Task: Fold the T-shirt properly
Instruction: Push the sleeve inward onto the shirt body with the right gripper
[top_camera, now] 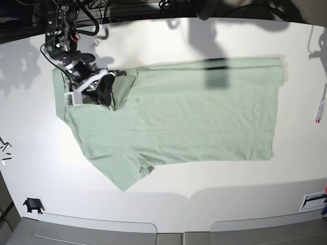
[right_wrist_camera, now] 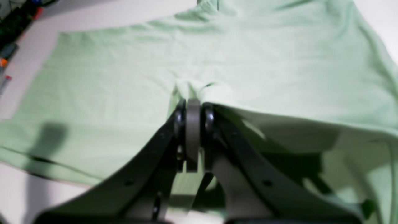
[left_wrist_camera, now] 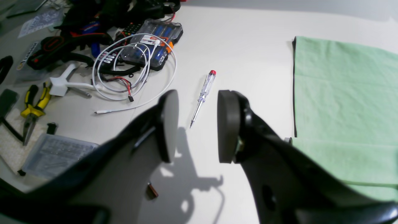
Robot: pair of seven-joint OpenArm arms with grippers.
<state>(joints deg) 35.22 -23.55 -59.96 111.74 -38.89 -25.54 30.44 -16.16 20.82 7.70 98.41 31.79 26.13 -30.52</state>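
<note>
Left gripper (left_wrist_camera: pixel 197 126) jaws apart, nothing between; screwdriver (left_wrist_camera: pixel 202 96) at 12 o'clock on the table (left_wrist_camera: pixel 242 53), T-shirt (left_wrist_camera: pixel 342 102) at 3, white cable (left_wrist_camera: pixel 136 71) at 10.

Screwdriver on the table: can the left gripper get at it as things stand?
Probably yes. The left gripper is open above the bare table, and the screwdriver lies just ahead between its fingers, apart from the cables and the T-shirt.

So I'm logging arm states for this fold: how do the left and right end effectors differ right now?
The left end effector is open and holds nothing; the right end effector is shut on the T-shirt. The left hangs over bare table beside the shirt's edge; the right is over the shirt, lifting a pinch of cloth. Both have dark fingers.
</note>
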